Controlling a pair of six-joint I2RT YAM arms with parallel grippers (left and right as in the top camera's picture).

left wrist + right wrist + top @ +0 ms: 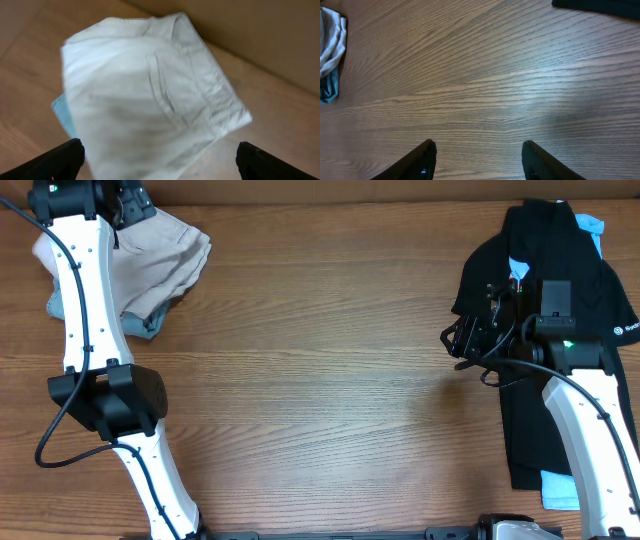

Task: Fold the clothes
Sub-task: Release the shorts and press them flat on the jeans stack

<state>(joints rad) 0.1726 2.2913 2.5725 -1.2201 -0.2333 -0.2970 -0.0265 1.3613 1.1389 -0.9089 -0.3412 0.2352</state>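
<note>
Overhead view shows the khaki shorts lying rumpled at the far left corner of the table, partly on top of a light-blue denim piece. The left gripper hangs over them. Its fingers are spread wide and hold nothing, as the left wrist view shows, with the waistband and a pocket seam below. The right gripper is only part open and empty, over bare wood beside a pile of black clothing at the right.

The step in hand appears to be a first grasp on the shorts. It would go best with a pinch on the beige cloth alone, at an edge or the waistband. The shorts could then be drawn to the open middle of the table and spread flat before any fold. The denim underneath is the likeliest snag, since a deep bite could lift both. The black pile lies well apart and should not interfere.
</note>
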